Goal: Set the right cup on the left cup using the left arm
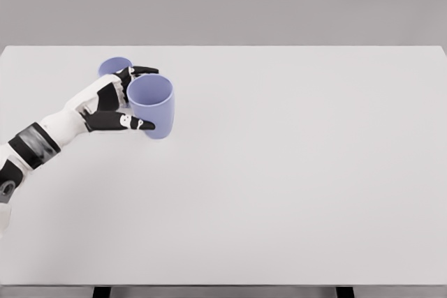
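One lavender cup stands on the white table [279, 172] at the left, and another is held above it. The nearer, larger-looking cup [155, 106] is upright with its mouth facing up. My left hand [136, 99] wraps it from the left, with the thumb [133, 123] across its near side and the fingers [143, 70] behind its rim. The other cup [112, 67] sits just behind and to the left, mostly hidden by my hand; only its rim shows. The held cup is lifted off the table.
The table spreads wide to the right and toward the front edge. A plain grey wall lies behind it. My left forearm [42, 141] comes in from the lower left.
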`<control>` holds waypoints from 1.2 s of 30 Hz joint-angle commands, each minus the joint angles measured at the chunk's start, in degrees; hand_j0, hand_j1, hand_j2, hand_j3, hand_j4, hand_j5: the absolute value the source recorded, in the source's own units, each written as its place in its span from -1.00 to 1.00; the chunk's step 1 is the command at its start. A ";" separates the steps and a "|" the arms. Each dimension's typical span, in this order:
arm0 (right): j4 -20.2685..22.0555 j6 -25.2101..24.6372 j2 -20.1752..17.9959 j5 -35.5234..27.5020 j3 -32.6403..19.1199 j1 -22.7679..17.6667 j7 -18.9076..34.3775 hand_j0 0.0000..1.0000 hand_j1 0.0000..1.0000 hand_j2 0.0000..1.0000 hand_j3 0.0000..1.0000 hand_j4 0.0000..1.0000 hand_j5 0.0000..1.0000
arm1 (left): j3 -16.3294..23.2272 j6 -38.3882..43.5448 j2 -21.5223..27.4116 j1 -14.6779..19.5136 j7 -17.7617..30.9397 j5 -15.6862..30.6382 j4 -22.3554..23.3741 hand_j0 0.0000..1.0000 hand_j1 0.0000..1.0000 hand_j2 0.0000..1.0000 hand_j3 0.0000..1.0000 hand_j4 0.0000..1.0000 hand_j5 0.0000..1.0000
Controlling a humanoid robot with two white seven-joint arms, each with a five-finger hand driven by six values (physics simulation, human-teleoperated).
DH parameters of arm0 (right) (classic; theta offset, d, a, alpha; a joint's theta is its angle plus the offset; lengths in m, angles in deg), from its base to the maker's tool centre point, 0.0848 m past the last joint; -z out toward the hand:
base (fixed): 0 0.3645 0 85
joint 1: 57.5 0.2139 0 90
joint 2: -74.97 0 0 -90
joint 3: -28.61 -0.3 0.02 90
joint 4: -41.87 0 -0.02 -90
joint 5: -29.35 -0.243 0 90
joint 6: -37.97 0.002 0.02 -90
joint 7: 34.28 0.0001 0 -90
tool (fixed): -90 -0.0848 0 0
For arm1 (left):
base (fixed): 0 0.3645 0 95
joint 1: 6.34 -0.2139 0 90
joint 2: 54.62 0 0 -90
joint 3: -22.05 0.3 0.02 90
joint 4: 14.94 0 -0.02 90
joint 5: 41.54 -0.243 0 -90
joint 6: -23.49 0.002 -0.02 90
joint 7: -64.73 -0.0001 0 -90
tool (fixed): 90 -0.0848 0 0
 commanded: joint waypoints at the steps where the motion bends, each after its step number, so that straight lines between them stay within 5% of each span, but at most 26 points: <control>1: 0.00 0.00 -0.01 -0.01 0.00 0.00 0.00 1.00 1.00 1.00 1.00 1.00 1.00 | -0.05 0.04 -0.24 0.00 0.00 0.28 0.42 0.36 0.36 0.36 0.36 0.36 0.36; 24: 0.00 0.00 -0.01 -0.01 0.00 0.00 0.00 1.00 1.00 1.00 1.00 1.00 1.00 | -0.93 0.04 -1.82 12.30 0.00 0.28 10.44 0.34 0.34 0.34 0.34 0.34 0.34; 36: 0.00 0.00 -0.01 -0.01 0.00 0.00 0.00 1.00 1.00 1.00 1.00 1.00 1.00 | -3.92 0.04 -1.73 14.85 0.00 0.11 15.18 0.34 0.34 0.34 0.34 0.34 0.34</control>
